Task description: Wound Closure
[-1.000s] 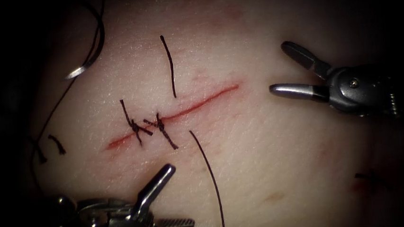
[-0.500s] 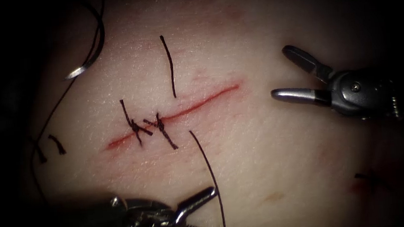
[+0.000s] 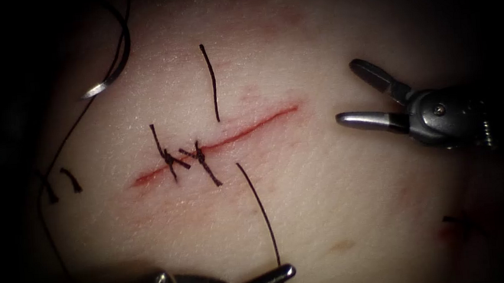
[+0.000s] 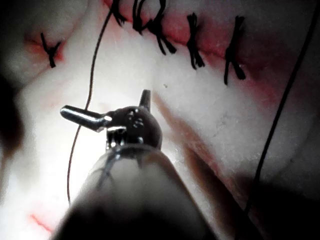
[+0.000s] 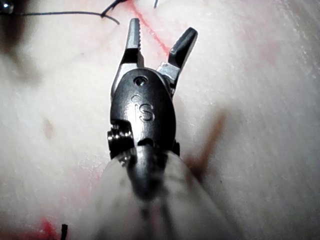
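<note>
Both my grippers are spread open, holding nothing. The needle (image 3: 101,87) lies loose on the tissue (image 3: 338,189), probably, far-left of the cut (image 3: 222,140); my left gripper (image 3: 267,276) sits nearer than my right gripper (image 3: 358,92).

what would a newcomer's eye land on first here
Probably the red cut across the pale tissue, with two dark knotted stitches near its left end. Next, the right tool at the cut's right, open and holding nothing, and the curved needle lying free at upper left.
</note>
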Available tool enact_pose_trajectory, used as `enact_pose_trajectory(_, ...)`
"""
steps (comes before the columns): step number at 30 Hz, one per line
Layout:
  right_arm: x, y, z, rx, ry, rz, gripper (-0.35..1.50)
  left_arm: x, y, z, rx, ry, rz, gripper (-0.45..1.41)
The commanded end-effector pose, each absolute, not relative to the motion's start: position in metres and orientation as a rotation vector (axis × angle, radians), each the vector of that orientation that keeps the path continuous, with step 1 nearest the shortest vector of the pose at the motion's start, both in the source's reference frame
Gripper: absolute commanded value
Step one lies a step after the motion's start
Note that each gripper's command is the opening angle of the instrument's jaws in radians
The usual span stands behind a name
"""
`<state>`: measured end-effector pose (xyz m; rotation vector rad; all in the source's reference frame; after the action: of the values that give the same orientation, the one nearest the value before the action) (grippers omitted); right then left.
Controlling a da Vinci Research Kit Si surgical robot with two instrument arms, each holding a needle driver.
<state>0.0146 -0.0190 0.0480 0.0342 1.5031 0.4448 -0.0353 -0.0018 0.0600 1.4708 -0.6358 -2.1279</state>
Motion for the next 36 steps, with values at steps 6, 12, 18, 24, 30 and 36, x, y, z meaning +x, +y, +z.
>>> enact_pose_trajectory(6, 0.0154, -0.02, 0.0484, 0.041, 1.508, 0.445, 0.86, -0.0366, -0.0021, 0.0605, 1.465, -0.642, -2.128, 1.11)
enact_pose_trajectory(12, 0.0155, -0.02, 0.0485, 0.046, 1.509, 0.449, 0.84, -0.0367, -0.0028, 0.0586, 1.457, -0.656, -2.085, 1.03)
enact_pose_trajectory(18, 0.0157, -0.02, 0.0485, 0.048, 1.506, 0.445, 0.84, -0.0367, -0.0033, 0.0578, 1.446, -0.666, -2.063, 0.51)
enact_pose_trajectory(24, 0.0159, -0.0208, 0.0486, 0.073, 1.511, 0.404, 0.74, -0.0354, -0.0016, 0.0568, 1.436, -0.622, -2.088, -0.45)
enact_pose_trajectory(30, 0.0169, -0.0231, 0.0484, 0.095, 1.535, 0.082, 0.66, -0.0329, 0.003, 0.0547, 1.5, -0.618, -2.098, -0.45)
enact_pose_trajectory(36, 0.0189, -0.0254, 0.0469, -0.011, 1.567, -0.136, 0.74, -0.0331, 0.0039, 0.0546, 1.505, -0.618, -2.106, -0.45)
